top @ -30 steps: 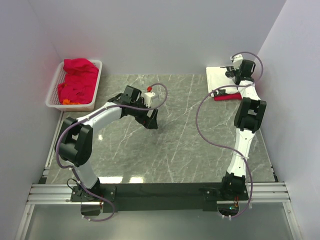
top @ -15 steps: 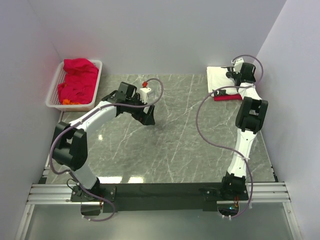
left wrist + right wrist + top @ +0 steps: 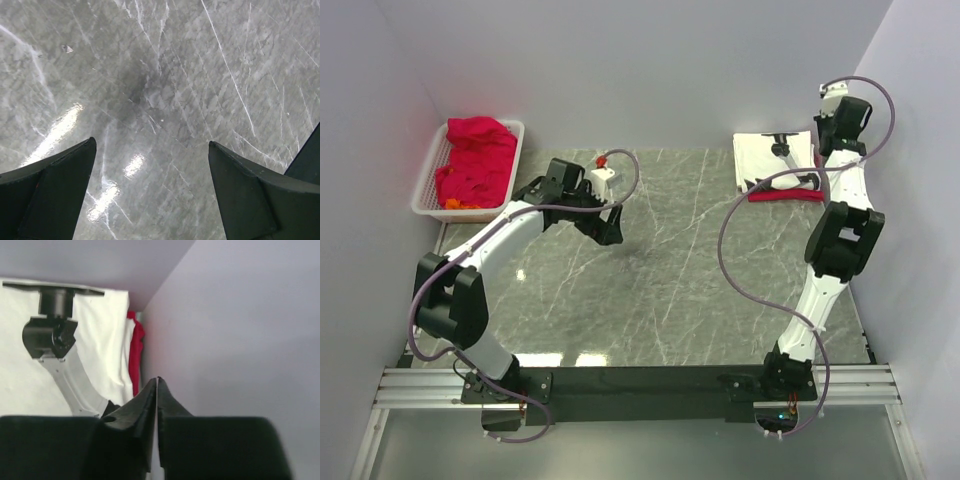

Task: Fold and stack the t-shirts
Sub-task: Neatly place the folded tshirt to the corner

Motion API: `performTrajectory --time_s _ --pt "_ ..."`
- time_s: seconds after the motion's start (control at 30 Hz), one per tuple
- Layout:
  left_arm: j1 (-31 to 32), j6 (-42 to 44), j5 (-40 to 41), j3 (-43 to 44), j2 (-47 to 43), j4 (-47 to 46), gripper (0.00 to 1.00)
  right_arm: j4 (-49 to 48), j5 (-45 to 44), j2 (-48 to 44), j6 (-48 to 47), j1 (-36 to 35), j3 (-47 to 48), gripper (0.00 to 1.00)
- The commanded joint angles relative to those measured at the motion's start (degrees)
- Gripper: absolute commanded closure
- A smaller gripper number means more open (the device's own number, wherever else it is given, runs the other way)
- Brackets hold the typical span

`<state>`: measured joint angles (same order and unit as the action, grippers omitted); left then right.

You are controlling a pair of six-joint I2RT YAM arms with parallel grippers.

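Note:
A folded white t-shirt (image 3: pixel 765 158) lies on a folded red t-shirt (image 3: pixel 785 195) at the table's back right; both show in the right wrist view, white (image 3: pixel 100 340) and red (image 3: pixel 135 357). Crumpled red t-shirts (image 3: pixel 475 160) fill a white basket (image 3: pixel 430 190) at the back left. My left gripper (image 3: pixel 608 228) is open and empty over bare marble, its fingers (image 3: pixel 55 195) wide apart. My right gripper (image 3: pixel 157 382) is shut and empty, raised high by the right wall above the stack, with its wrist (image 3: pixel 845 118) near the back corner.
The grey marble tabletop (image 3: pixel 680 270) is walled on the left, back and right. The right wall (image 3: pixel 240 330) is close beside my right gripper. A black rail (image 3: pixel 640 380) with the arm bases runs along the near edge.
My right gripper has lifted off the white shirt and risen toward the back right corner. My left arm has swung left and back toward the basket, staying open.

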<state>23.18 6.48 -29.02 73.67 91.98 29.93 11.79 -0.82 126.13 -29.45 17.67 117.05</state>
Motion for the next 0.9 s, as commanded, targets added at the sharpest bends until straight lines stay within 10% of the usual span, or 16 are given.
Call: performTrajectory --time_s 0.0,0.6,0.73,0.87 --pt "-0.9 0.6 -0.7 2.8 -0.3 0.0 0.01 7.5 4.2 1.9 2.8 0.5 1.5 0.94" --pt "-5.9 -2.0 1.2 2.9 -2.9 -0.1 0.01 5.7 -3.8 2.9 5.4 1.0 -11.0 0.99" --pt "-9.5 -4.9 -1.0 3.1 -5.8 -1.1 0.01 5.8 -1.1 -8.1 8.1 0.7 -14.9 0.61" --pt "-13.7 -5.6 -3.2 4.4 -6.8 0.5 0.01 9.8 3.9 -17.8 9.9 0.2 -20.7 0.54"
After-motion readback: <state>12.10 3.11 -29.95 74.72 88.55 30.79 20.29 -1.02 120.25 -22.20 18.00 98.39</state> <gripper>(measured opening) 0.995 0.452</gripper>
